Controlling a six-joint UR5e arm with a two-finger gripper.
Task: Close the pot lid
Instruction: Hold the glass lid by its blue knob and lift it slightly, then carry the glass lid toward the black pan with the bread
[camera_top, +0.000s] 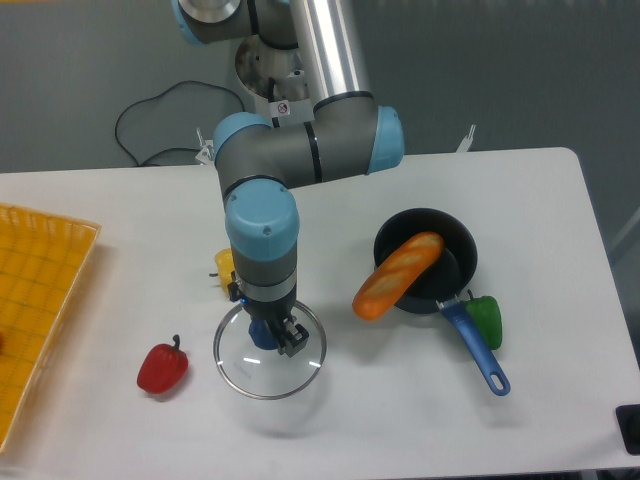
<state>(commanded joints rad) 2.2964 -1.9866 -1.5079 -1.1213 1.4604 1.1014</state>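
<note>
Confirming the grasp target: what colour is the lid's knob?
Blue; the knob shows at the gripper in the fixed camera view.

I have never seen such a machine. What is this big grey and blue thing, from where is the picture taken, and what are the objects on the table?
It is a robot arm, seen by one fixed camera looking down from the front. At its end is a two-finger claw, closed on the blue knob of a clear glass lid. On the white table stand a black pot with a blue handle, and a bread loaf leaning out of it. Beside the pot is a green pepper. A red pepper lies left of the lid, a yellow object sits behind the arm, and a yellow tray is at the left edge.
</note>
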